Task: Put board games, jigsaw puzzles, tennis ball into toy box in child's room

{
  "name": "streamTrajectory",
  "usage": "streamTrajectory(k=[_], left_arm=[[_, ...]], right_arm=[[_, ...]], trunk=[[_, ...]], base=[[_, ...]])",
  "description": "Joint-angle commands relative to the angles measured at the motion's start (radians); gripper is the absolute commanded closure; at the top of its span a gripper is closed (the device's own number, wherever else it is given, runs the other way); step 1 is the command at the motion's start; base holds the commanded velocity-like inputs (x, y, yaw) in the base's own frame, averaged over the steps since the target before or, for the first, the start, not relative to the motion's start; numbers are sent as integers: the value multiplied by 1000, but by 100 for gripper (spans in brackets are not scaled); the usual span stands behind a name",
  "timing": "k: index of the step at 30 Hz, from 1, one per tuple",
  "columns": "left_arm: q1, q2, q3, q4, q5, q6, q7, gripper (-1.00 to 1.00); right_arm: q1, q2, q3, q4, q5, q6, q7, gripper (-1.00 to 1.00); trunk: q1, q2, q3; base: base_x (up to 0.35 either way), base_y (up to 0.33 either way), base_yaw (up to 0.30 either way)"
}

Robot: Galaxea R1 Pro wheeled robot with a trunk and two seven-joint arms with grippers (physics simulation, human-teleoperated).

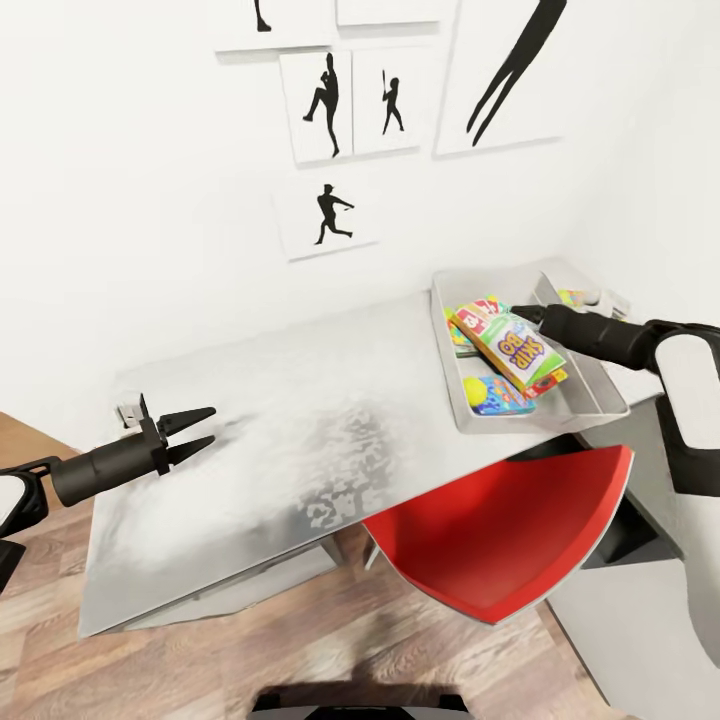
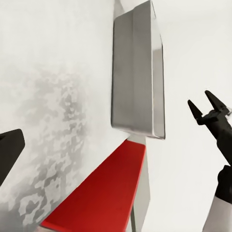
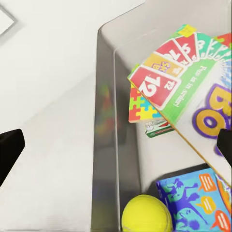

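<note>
No toy is in hand at this moment: the Skip-Bo box (image 1: 512,348) lies in the toy box (image 1: 590,385), which stands at the far right end of the desk (image 1: 300,440). The right tool (image 1: 527,314) reaches in over the tray from the right and hovers over the far end of the Skip-Bo box; its fingers are wide apart and hold nothing.

The Skip-Bo box's long axis runs diagonally across the tray, from the far corner toward the near right side, and it lies directly beneath and ahead of the right tool. Under it in the tray lie the tennis ball (image 1: 475,391), a blue game box (image 1: 500,396) just beside the ball, a puzzle box (image 3: 141,107) with interlocking pieces, and a green-edged box (image 3: 158,129) peeking out below.

The left tool (image 1: 200,432) hovers over the bare left part of the desk, its 2 fingers apart and holding nothing, well away from the tray. The right arm is plainly the nearer; the coming move is probably to the right with the gripper open, away from the tray, toward the puzzle still on the desk.
</note>
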Motion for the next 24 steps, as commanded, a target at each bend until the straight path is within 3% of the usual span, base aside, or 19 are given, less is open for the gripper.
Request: streamTrajectory(k=[1, 6, 7, 15, 24], left_arm=[[-1, 0, 1, 0, -8, 3, -8, -100], [-1, 0, 0, -1, -8, 3, -9, -100], [-1, 0, 0, -5, -8, 3, -9, -100], [-1, 0, 0, -19, -8, 3, -9, -100], [-1, -1, 0, -32, -8, 3, -9, -100]], right_arm=[[-1, -2, -15, -8, -11, 15, -10, -100], [-1, -16, -56, -23, -12, 37, -9, -100], [-1, -36, -75, -30, -12, 45, 1, -100], [-1, -99, -100, -38, -13, 56, 85, -100], [-1, -119, -107, -40, -13, 59, 128, -100]], trunk=[[0, -2, -1], [0, -2, -1], [0, -2, -1], [0, -2, -1], [0, -2, -1]], base=[[-151, -84, 0], [-182, -108, 0], [-173, -119, 0], [-100, -71, 0], [-25, -17, 0]])
